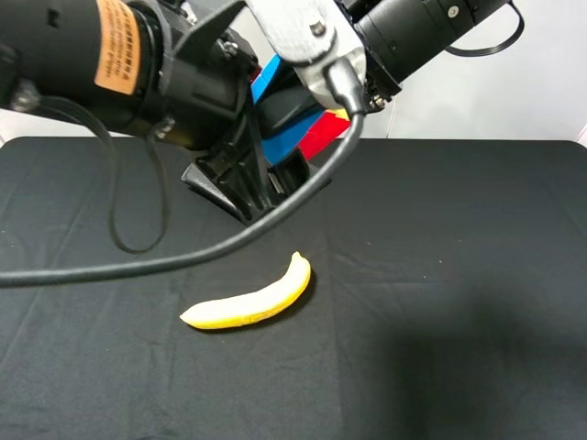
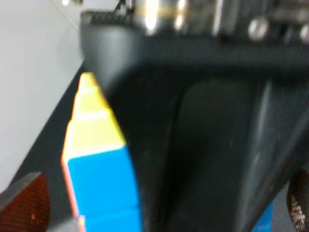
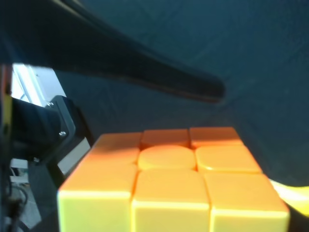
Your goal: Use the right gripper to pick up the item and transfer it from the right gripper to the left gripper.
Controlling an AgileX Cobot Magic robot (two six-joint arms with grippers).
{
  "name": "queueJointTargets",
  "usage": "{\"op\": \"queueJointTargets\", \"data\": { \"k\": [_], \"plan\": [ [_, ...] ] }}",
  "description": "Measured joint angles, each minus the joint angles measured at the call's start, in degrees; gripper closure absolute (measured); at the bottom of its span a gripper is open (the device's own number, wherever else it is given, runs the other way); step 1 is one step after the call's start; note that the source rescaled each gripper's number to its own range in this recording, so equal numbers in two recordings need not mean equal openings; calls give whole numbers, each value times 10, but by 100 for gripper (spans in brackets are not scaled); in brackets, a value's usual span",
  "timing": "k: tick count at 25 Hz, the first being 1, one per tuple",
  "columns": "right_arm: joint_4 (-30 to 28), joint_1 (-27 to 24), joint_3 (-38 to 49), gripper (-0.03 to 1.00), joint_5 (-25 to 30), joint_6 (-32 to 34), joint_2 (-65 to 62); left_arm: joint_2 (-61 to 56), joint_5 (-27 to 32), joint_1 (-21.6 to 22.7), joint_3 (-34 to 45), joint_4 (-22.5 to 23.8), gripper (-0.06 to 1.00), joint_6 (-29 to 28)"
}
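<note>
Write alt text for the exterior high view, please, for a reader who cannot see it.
The left arm and right arm, both black, meet above a black cloth, with a puzzle cube showing blue and red faces between them. A yellow banana lies on the cloth below.

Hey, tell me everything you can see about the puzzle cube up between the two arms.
The puzzle cube is glossy plastic, three by three tiles per face; blue, red, yellow and orange faces show. It hangs tilted in the air above the black table. A black claw finger lies flat along its blue and yellow side. How it is gripped on the far side is hidden.
</note>
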Motion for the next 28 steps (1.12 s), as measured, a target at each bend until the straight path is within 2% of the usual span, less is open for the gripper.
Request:
{"op": "queueJointTargets", "data": {
  "k": [5,24,26,28],
  "plan": [
    [-28,-2,0,97,1,15,0,19,-9,0,-1,12,-1,-6],
    [-29,-2,0,97,-6,33,0,20,-12,1,-2,13,1,-21],
    [-28,-2,0,97,-9,35,0,20,-14,1,-2,13,6,-34],
    [-27,-2,0,97,-10,38,0,21,-18,1,-2,13,22,-45]
  ]
}}
